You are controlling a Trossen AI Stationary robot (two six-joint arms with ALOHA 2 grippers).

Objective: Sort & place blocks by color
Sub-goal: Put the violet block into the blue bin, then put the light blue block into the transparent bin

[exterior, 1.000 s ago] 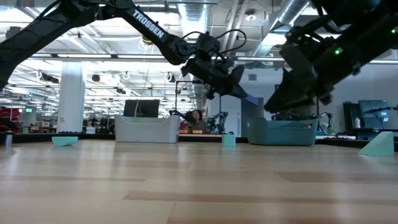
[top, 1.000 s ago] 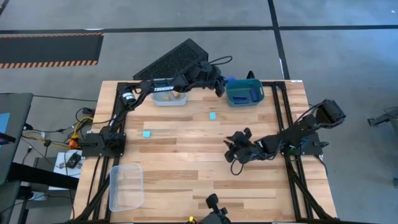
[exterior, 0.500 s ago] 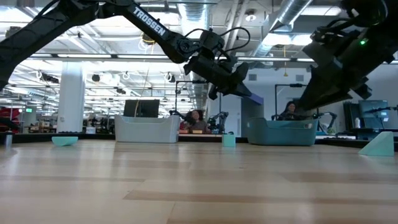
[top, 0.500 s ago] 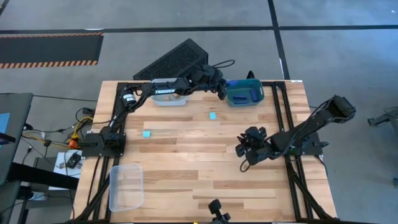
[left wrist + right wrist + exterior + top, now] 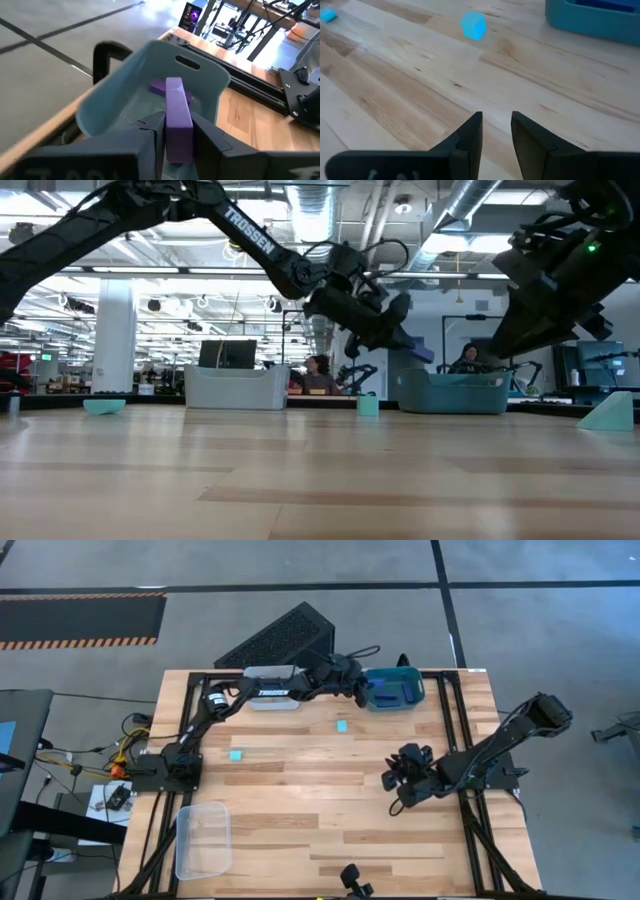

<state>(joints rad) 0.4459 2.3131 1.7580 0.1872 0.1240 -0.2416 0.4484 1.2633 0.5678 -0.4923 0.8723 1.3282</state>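
Observation:
My left gripper point(image 5: 358, 688) point(image 5: 177, 137) is shut on a dark blue-violet bar point(image 5: 176, 115) at the left rim of the teal bin point(image 5: 393, 690) point(image 5: 150, 62), at the table's far edge. Two more bars lie on the bin's floor. Three cyan blocks point(image 5: 342, 726) point(image 5: 236, 755) rest on the wood. The right wrist view shows two of them ahead. My right gripper point(image 5: 402, 776) point(image 5: 496, 132) hovers open over bare table right of centre, touching nothing. Tan pieces sit in the far clear bin point(image 5: 272, 698). My left gripper pinches the bar's rear half point(image 5: 176, 142) between its two fingers point(image 5: 150, 130), one on each long side. The bar runs along the fingers and sticks out past their tips. It is lifted clear, slanting down toward the teal bin point(image 5: 452, 393), its free end point(image 5: 421, 351) lowest.
A second clear bin point(image 5: 203, 840) lies at the table's near left corner. A black perforated case point(image 5: 280, 637) sits beyond the far edge. Bare wood spreads across the middle of the table. A person point(image 5: 318, 372) shows in the room behind.
My left gripper has carried the bar to the right and down, staying by the teal bin's rim. My right gripper has drawn back toward the table's right edge and then held still.

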